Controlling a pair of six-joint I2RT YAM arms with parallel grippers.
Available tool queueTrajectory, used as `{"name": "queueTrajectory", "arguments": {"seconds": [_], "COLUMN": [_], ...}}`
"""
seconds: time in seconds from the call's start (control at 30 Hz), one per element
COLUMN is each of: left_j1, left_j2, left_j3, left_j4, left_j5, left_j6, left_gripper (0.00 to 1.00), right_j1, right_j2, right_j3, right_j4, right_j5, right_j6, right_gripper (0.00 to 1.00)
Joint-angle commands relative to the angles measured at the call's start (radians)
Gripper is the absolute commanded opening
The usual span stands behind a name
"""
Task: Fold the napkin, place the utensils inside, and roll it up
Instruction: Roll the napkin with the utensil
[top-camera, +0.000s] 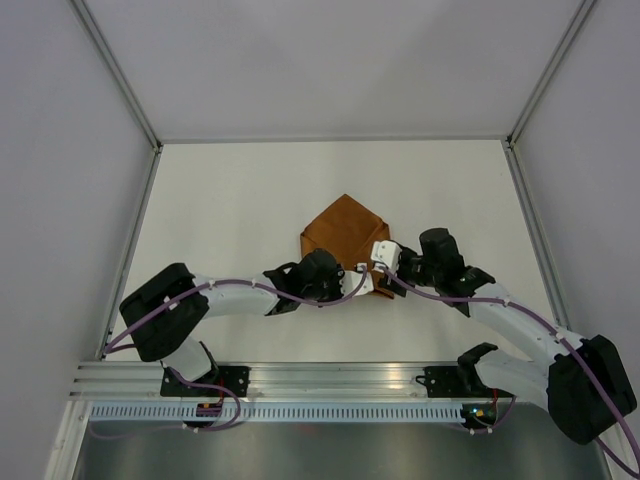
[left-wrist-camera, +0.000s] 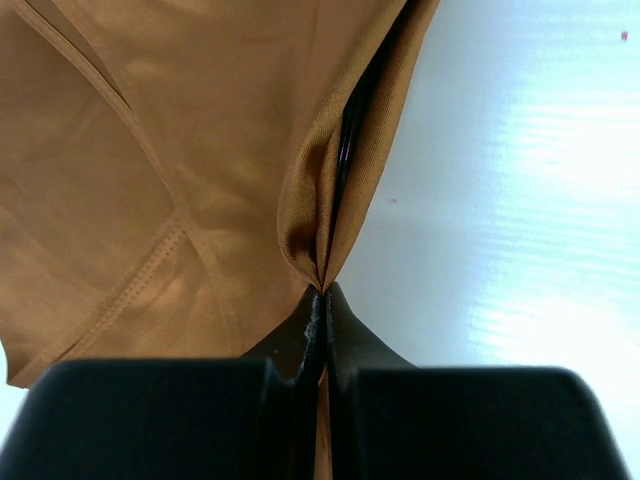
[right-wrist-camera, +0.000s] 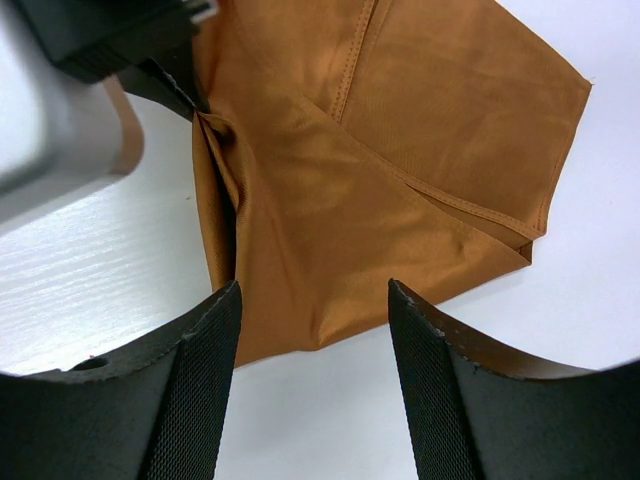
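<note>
The left end effector is pinching a fold of the napkin at lower centre. The right end effector is hovering partly open. Keeping the cloth taut seems wise.

Napkin on middle of table, left jaws pinching its near edge, right jaws just right of them

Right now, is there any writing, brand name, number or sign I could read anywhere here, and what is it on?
No text can be read in any view.
The napkin is plain brown cloth, with no print or tag showing.
The left gripper, pinching a fold of it, and the open right gripper show no markings.
The table bears nothing written.
The small boards at the arms' bases are too small to read.
</note>
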Motion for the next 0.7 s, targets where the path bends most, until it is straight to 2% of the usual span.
{"name": "queueTrajectory", "arguments": {"seconds": [0.0,0.33,0.47,0.67], "left_j1": [0.007,0.008,0.008,0.008], "left_j2": [-0.026,0.020,0.040,0.037], "left_j3": [0.065,0.075,0.032,-0.048], "left_j4": [-0.017,0.007,0.090,0.190], "left_j5": [0.033,0.056,0.059,0.053], "left_j6": [-0.073,-0.187,-0.265,-0.305], "left_gripper": [0.02,0.02,0.02,0.02], "right_j1": [0.018,0.081,0.094,0.130], "right_j2": [-0.003,0.002,0.006,0.017], "right_j3": [-0.005,-0.057,-0.078,-0.123], "right_j4": [0.052,0.098,0.114,0.177], "right_j5": [-0.010,0.025,0.039,0.057], "right_j6": [-0.023,-0.060,-0.078,-0.104], "right_gripper": [0.67,0.68,0.68,0.68]}}
